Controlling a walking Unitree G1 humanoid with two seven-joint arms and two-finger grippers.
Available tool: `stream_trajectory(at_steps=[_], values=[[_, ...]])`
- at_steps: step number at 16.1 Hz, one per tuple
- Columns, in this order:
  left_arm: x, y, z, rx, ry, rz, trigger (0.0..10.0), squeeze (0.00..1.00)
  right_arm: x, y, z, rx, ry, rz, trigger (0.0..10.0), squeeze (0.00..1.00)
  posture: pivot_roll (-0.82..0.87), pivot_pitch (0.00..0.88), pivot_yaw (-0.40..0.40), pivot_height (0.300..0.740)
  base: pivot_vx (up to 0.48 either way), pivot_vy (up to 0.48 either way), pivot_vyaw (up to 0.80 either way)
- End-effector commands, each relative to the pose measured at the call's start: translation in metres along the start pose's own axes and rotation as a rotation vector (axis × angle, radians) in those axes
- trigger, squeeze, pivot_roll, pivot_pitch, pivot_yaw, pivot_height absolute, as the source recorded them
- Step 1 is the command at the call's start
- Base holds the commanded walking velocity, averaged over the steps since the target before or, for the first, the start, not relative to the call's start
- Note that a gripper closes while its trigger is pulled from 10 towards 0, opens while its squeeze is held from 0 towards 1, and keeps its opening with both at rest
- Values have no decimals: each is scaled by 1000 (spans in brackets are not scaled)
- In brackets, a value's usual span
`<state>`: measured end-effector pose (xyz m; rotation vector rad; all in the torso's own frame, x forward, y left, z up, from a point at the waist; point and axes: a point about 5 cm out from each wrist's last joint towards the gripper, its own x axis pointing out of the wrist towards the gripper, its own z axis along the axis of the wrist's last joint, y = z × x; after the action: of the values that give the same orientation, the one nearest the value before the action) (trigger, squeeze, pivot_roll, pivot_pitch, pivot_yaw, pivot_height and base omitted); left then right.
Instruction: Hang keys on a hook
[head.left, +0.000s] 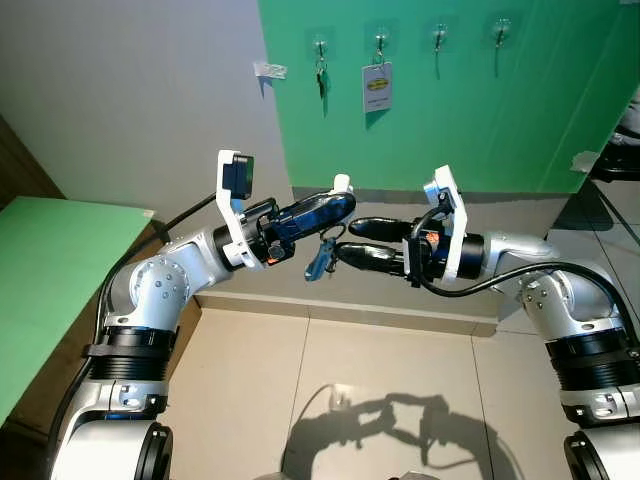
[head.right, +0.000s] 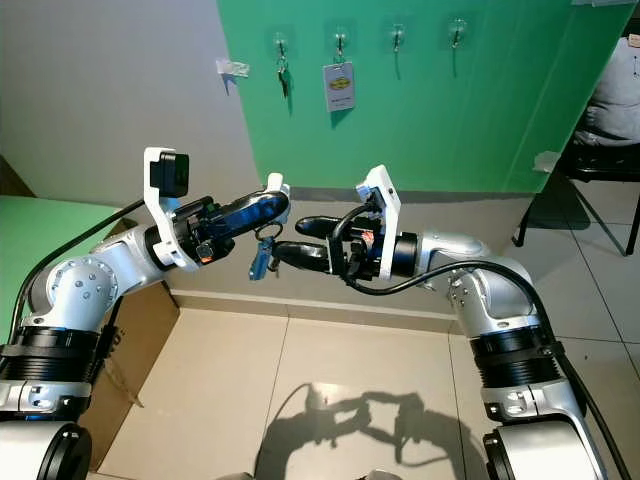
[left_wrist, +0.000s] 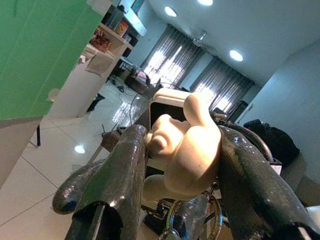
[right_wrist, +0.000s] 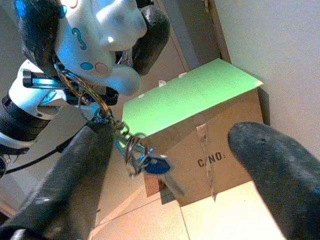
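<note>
The left gripper (head.left: 335, 200) is clamped on a white figurine keychain (left_wrist: 182, 145) whose blue-headed metal keys (head.left: 320, 258) dangle straight down on a ring chain, long axis vertical, tips toward the tiled floor (head.left: 390, 370). They hang well below and in front of the row of small hooks on the green wall panel (head.left: 440, 38). The right gripper (head.left: 352, 240) faces the left one with fingers spread, its lower finger (right_wrist: 75, 185) just beside the hanging keys.
</note>
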<state>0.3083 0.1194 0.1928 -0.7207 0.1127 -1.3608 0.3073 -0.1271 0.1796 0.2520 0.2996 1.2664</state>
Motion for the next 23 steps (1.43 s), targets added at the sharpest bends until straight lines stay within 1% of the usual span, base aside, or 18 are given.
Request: stream_trajectory(at_steps=[1, 2, 3, 4, 6, 10, 12, 20, 22, 23], values=[[-1, -3, 6, 15, -13, -1, 0, 0, 1, -1, 5, -22, -13, -4, 10000, 1000, -219, 0, 102, 740, 0, 0, 0], [-1, -3, 6, 15, -14, -2, 0, 0, 2, -1, 5, -24, -14, -2, 10000, 1000, -218, 0, 102, 740, 0, 0, 0], [-2, -3, 5, 15, -11, 1, 0, 0, 2, -1, 5, -20, -7, -4, 10000, 875, -218, 0, 102, 740, 0, 0, 0], [-2, -2, 5, 15, -9, 4, 0, 0, 0, -1, 5, -17, -3, -4, 10000, 0, -218, 0, 101, 740, 0, 0, 0], [-3, -1, 5, 14, -9, 10, 0, 0, -3, 2, 5, -9, 0, 21, 10000, 0, -217, 0, 100, 740, 0, 0, 0], [-6, 2, 5, 21, -4, 29, 0, 0, -7, 3, 3, -8, 11, 25, 10000, 0, -221, 0, 97, 740, 0, 0, 0], [-5, 2, 5, 22, 2, 29, 0, 0, -7, 3, 5, -10, 3, 24, 10000, 0, -222, 0, 98, 740, 0, 0, 0], [-4, 3, 2, 20, 17, 27, 0, 0, -3, 18, 21, -1, -56, 93, 10000, 0, -226, 0, 100, 740, 0, 0, 0], [-4, 3, 1, 19, 17, 24, 0, 0, -2, 19, 23, -3, -60, 99, 10000, 0, -227, 0, 100, 740, 0, 0, 0], [-4, 3, 1, 19, 18, 22, 0, 0, -2, 20, 23, -8, -60, 98, 10000, 1000, -228, 0, 100, 740, 0, 0, 0]])
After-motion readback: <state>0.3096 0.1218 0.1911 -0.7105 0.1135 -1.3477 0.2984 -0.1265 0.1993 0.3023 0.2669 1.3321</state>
